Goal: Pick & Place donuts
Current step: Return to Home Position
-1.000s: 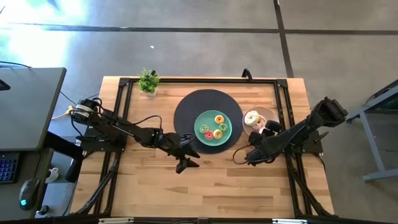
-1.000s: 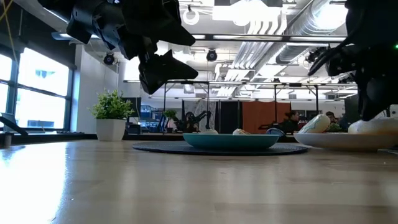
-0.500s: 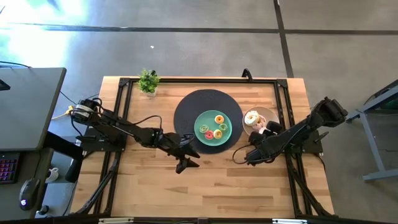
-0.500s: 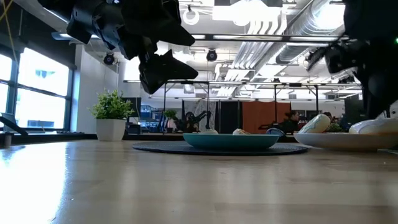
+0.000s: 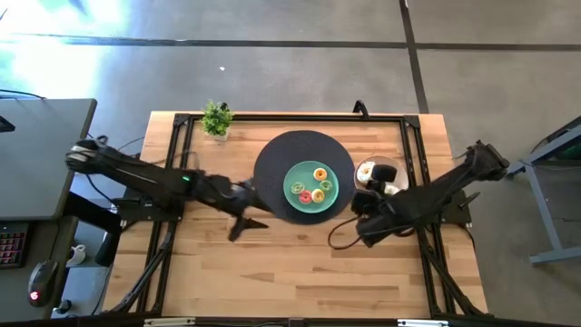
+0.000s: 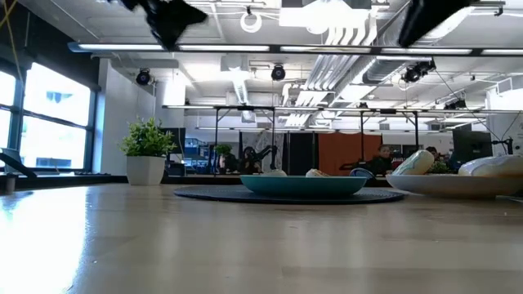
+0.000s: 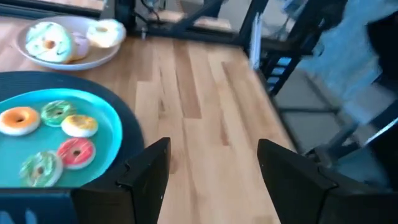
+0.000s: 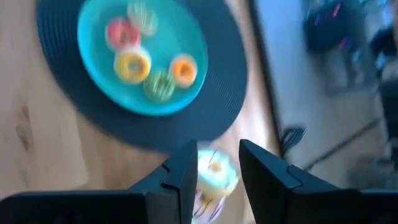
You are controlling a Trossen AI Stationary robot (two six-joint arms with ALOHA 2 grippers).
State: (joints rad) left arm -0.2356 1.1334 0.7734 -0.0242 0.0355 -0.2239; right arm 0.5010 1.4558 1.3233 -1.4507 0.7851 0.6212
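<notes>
Several small donuts lie on the teal plate (image 5: 296, 174): orange (image 7: 18, 119), green (image 7: 57, 112), yellow (image 7: 79, 124), red (image 7: 76, 151) and another green (image 7: 40, 167). More donuts, one cream with green icing (image 7: 50, 40), lie in the tan bowl (image 5: 387, 164). My left gripper (image 5: 238, 229) is open and empty, high above the table to the left of the plate; it also shows in its own wrist view (image 7: 212, 146). My right gripper (image 5: 363, 213) is open and empty, high up beside the bowl's near side (image 8: 217, 146).
The plate sits on a dark round mat (image 5: 272, 159) at the table's middle. A small potted plant (image 5: 216, 118) stands at the far left. Black frame rails (image 5: 177, 145) run along the table's edges. Bare wood lies along the near side.
Both grippers have risen almost out of the low view. My left gripper has drawn back toward the table's left edge, away from the plate. My right arm has lifted and turned toward the bowl. The donuts have stayed where they were.
</notes>
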